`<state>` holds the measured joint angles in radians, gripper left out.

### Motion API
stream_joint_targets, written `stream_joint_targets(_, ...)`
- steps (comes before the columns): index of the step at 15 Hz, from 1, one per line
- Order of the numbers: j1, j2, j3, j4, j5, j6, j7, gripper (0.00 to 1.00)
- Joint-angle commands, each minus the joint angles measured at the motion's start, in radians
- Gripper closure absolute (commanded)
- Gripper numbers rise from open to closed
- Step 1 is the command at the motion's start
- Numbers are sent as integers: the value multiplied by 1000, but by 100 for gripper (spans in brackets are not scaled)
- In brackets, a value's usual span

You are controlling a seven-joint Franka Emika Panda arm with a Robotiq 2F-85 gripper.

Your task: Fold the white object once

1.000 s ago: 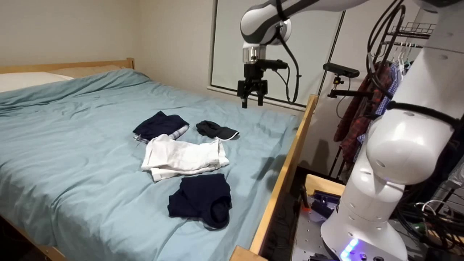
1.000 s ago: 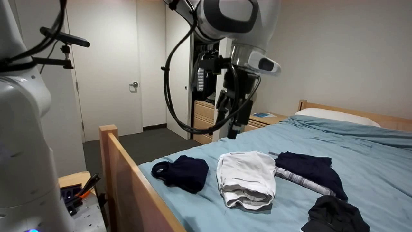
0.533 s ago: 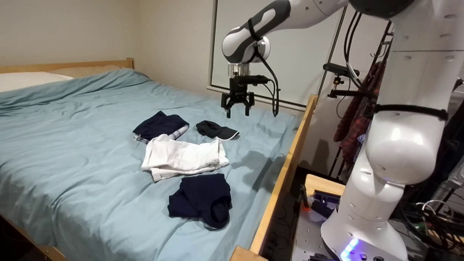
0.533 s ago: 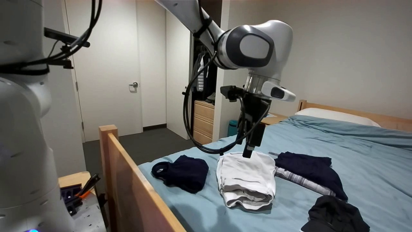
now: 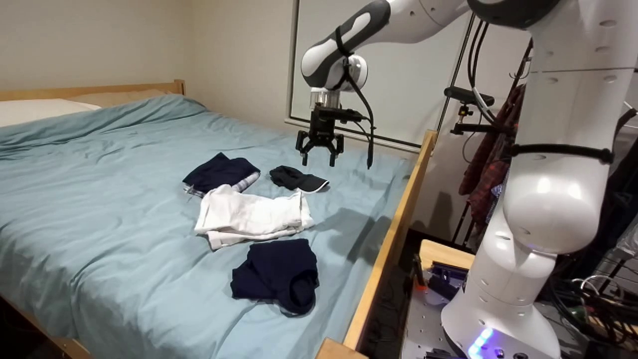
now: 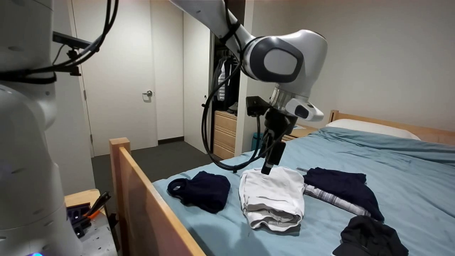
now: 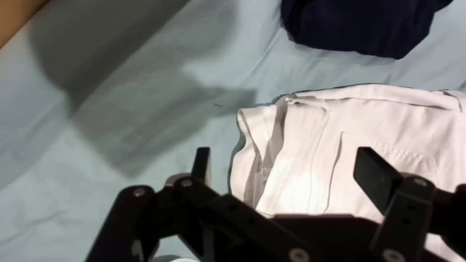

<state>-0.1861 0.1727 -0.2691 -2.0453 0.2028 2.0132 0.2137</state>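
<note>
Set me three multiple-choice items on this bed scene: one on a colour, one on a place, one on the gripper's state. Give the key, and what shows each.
1. What is the main colour of the cap?
A) red
B) black
C) yellow

2. Where is the white garment?
A) under the cap
B) on the floor
C) between the navy garment and the navy-and-plaid pile

3. What state is the gripper in?
A) open
B) shut on the white garment
C) shut on the cap

1 B: it looks mostly black in both exterior views.
2 C: they flank it in both exterior views.
3 A: its fingers are apart in the wrist view.
</note>
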Motion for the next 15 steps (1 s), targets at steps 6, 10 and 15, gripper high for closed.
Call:
stream_joint_targets(6, -32, 187, 5, 18, 152, 196, 276, 0)
stream_joint_targets(10, -30, 304, 8, 44, 168, 287, 325, 0)
stream_joint_targets(15, -39, 410, 23, 131, 151, 311, 280, 0)
